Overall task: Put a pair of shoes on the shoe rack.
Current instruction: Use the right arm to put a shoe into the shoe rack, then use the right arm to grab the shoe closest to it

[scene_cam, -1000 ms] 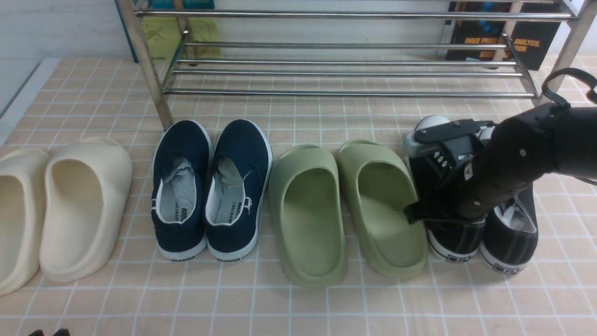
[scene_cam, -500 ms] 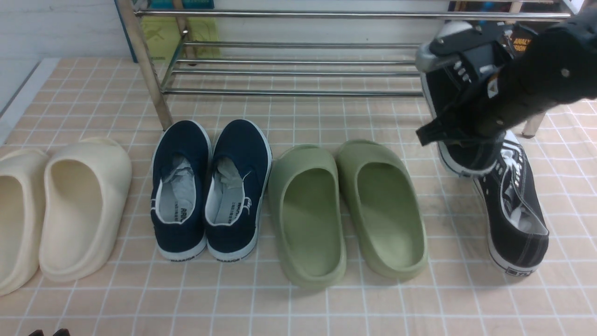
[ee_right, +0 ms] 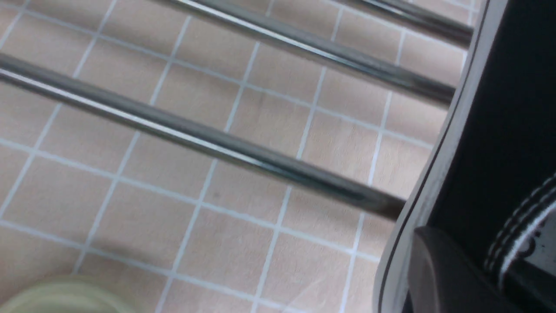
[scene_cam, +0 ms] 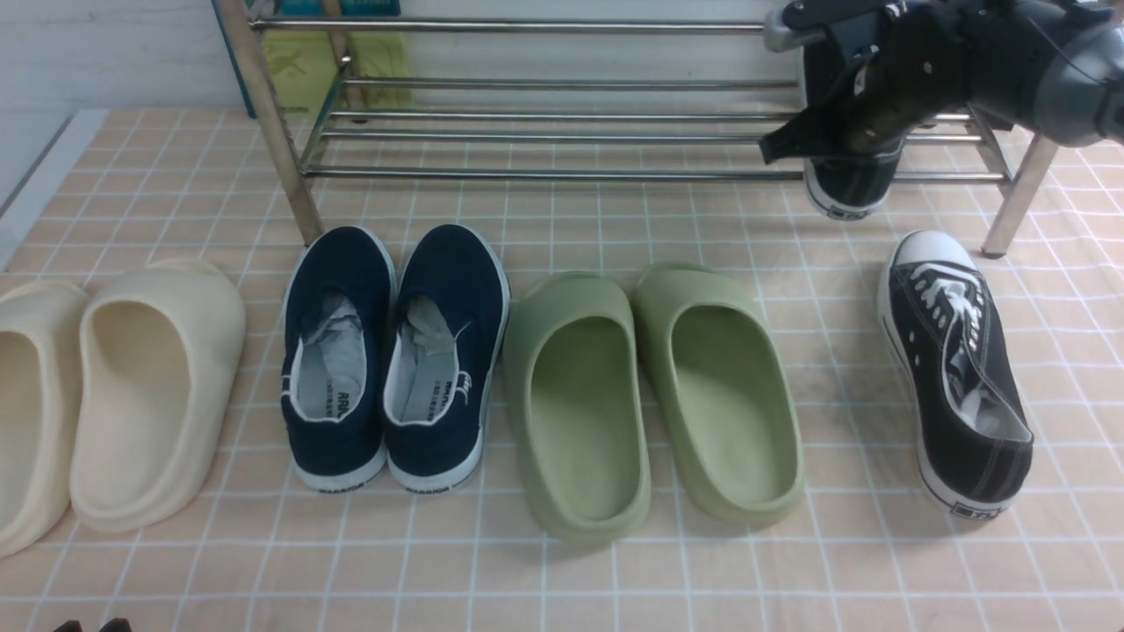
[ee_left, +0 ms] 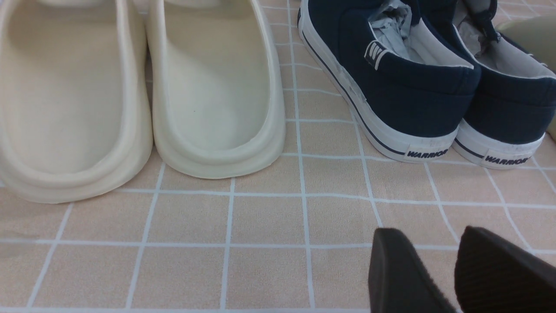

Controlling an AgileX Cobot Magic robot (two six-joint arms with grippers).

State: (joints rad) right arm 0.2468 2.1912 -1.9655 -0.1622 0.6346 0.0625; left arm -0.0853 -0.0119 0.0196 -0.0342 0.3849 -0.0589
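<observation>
One peach-tiled surface [scene_cam: 615, 579], white wall [scene_cam: 88, 53]

The floor [scene_cam: 562, 579] is covered in a peach sheet printed with a white grid of small squares, edged by a pale strip [scene_cam: 35, 167] on the left. Behind stands a plain white wall [scene_cam: 105, 53], with a yellow-green book [scene_cam: 303, 70] leaning on it. Light is soft and even
</observation>
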